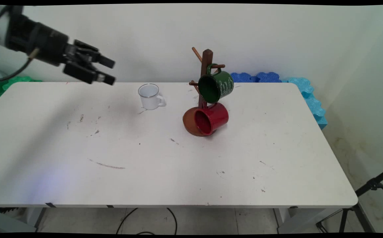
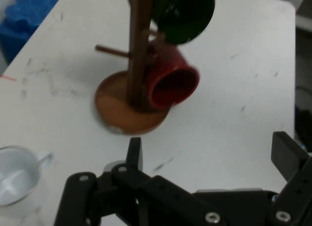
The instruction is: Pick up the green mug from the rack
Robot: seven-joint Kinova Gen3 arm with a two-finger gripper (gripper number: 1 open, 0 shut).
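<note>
My black gripper [image 1: 109,70] hangs open in the air at the table's far left, empty, its fingers [image 2: 134,153] wide apart. Nearest to it is a white enamel mug [image 1: 150,96], upright on the table to its right and seen at the hand view's lower left edge [image 2: 17,173]. Further right stands a brown wooden mug tree [image 1: 205,77] on a round base [image 2: 127,109]. A green mug [image 1: 216,86] hangs from one peg; a red mug [image 1: 210,118] hangs low beside the base, mouth turned sideways. In the hand view the red mug [image 2: 171,83] sits under the green mug [image 2: 186,14].
The white table [image 1: 165,158] carries scuff marks. Blue foam pieces [image 1: 305,96] line its far right edge and green ones [image 1: 3,84] its far left. A black tripod [image 1: 360,205] stands on the floor at lower right, and cables lie under the near edge.
</note>
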